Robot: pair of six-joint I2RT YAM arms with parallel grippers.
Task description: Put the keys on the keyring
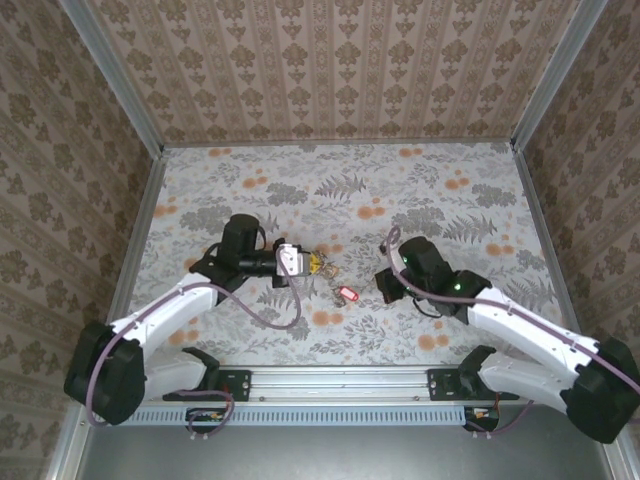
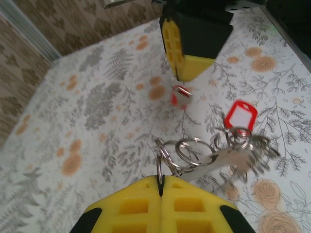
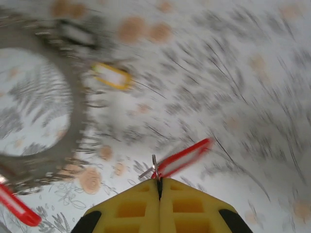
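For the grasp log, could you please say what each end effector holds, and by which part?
Left end effector: the keyring, by its rim. Right end effector: a red-tagged key, at its metal loop.

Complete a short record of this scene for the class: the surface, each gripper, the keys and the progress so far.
surface: floral-print table
left gripper: shut on the keyring, which it holds edge-on
right gripper: shut on the small loop of a red-tagged key
bunch of keys: hangs by the keyring; it includes a red tag and an orange-yellow tag
progress: the right gripper's key is apart from the bunch, not yet on the keyring
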